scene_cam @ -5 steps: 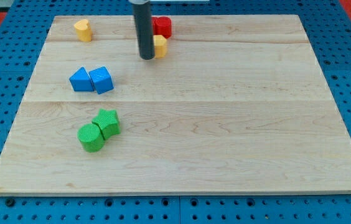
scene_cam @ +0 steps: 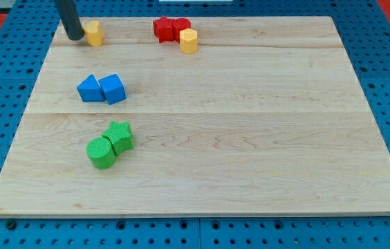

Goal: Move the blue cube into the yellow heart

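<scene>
My tip sits at the view's top left, on the wooden surface, just left of the yellow heart and touching it or very nearly; can't tell which. No hand on this rig, only the dark rod, so there is no clench or release to report. Below the heart, well apart from it, the blue triangular block and the blue cube sit side by side, touching, cube on the right. So the cube is well short of the heart, down and slightly right of it. Lower still, a green cylinder and a green star are pressed together, star up and to the right. Moving right along the top edge: two red blocks butted together, shapes unclear, with a yellow hexagonal block touching the right one at its lower right. Blue pegboard surrounds the surface.
</scene>
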Motion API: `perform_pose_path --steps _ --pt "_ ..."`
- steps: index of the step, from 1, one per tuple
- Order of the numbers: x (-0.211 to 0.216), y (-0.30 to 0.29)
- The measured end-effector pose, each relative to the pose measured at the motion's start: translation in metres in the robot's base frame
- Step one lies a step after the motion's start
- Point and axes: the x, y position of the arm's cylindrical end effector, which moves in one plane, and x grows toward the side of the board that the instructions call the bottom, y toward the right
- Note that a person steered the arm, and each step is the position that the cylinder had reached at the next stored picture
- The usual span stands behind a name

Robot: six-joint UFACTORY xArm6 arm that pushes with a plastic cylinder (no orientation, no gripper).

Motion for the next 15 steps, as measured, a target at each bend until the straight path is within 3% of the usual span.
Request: perform_pose_path --steps 1,4,6,7,8,10,13,15 --pt "-0.003 0.055" --pt "0.033 0.116" --pt "0.155 0.156" --pt "0.175 0.123" --pt "0.178 0.077" --pt "0.164 0.039" --pt "0.114 0.087" --pt "0.082 0.08"
